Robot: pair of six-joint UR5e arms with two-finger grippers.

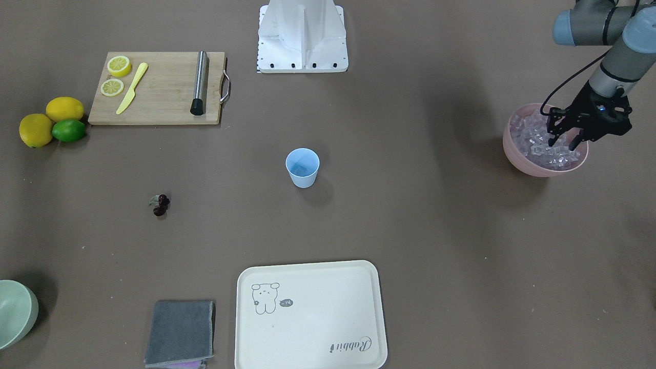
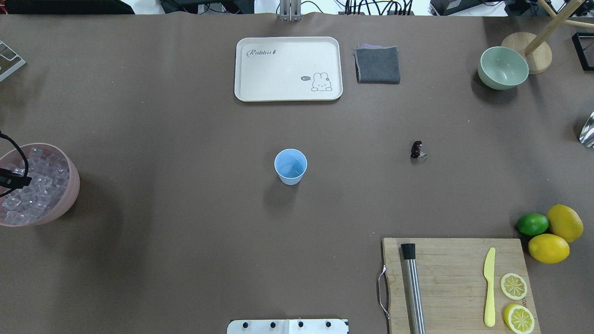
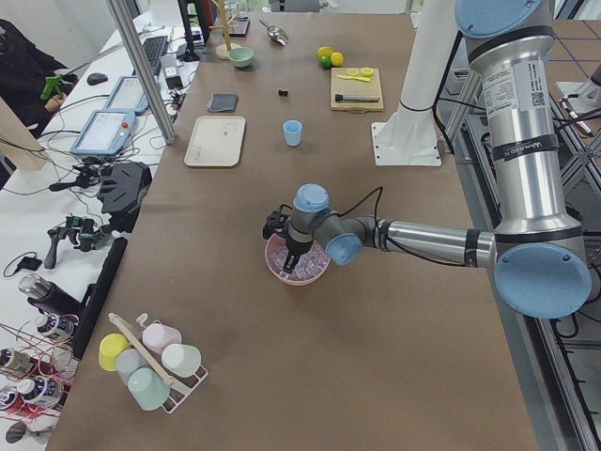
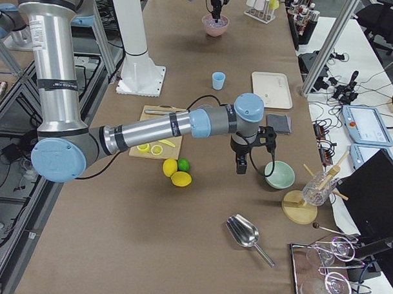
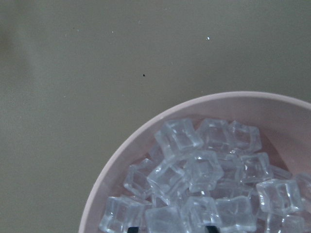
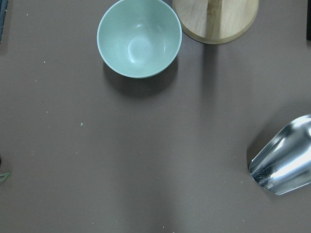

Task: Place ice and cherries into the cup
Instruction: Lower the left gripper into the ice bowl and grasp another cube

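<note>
The light blue cup (image 1: 302,167) stands upright mid-table, also seen from overhead as the cup (image 2: 290,166). The dark cherries (image 1: 161,205) lie on the bare table, well apart from it. A heap of clear ice (image 1: 535,136) fills a pink bowl (image 1: 533,168) at the table's end on the robot's left. My left gripper (image 1: 564,143) is open, its fingertips dipped among the ice (image 5: 204,179) with cubes between them. My right gripper (image 4: 240,166) hangs above the table beside the pale green bowl (image 4: 279,174). It is open.
A wooden cutting board (image 2: 445,278) holds a steel muddler, a yellow knife and lemon slices. Two lemons (image 2: 557,232) and a lime sit beside it. A cream tray (image 2: 287,88) and a grey cloth (image 2: 377,65) lie at the far side. A metal scoop (image 6: 284,160) lies near the green bowl.
</note>
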